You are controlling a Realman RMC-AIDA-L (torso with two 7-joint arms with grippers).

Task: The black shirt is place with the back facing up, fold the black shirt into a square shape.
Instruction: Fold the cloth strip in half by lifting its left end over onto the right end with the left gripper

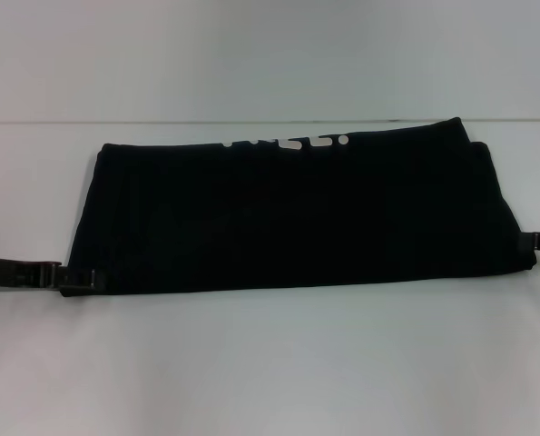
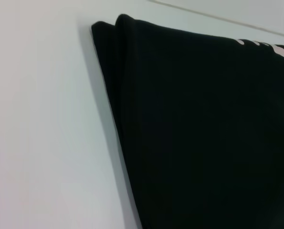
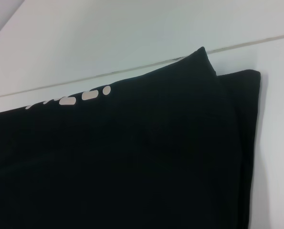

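The black shirt [image 1: 288,209] lies folded into a wide band across the white table [image 1: 270,363]. A strip of white lettering [image 1: 288,143] peeks out along its far edge. My left gripper [image 1: 79,275] sits low at the shirt's near left corner, touching the fabric. At the shirt's right edge is my right gripper [image 1: 531,241], only partly in view. The left wrist view shows the shirt's layered left end [image 2: 194,129]. In the right wrist view, the far right corner of the shirt [image 3: 146,157] appears as two stacked layers beside the lettering [image 3: 79,98].
The white table runs on past a thin seam [image 1: 270,121] just behind the shirt. Bare tabletop lies in front of the shirt and on both sides of it.
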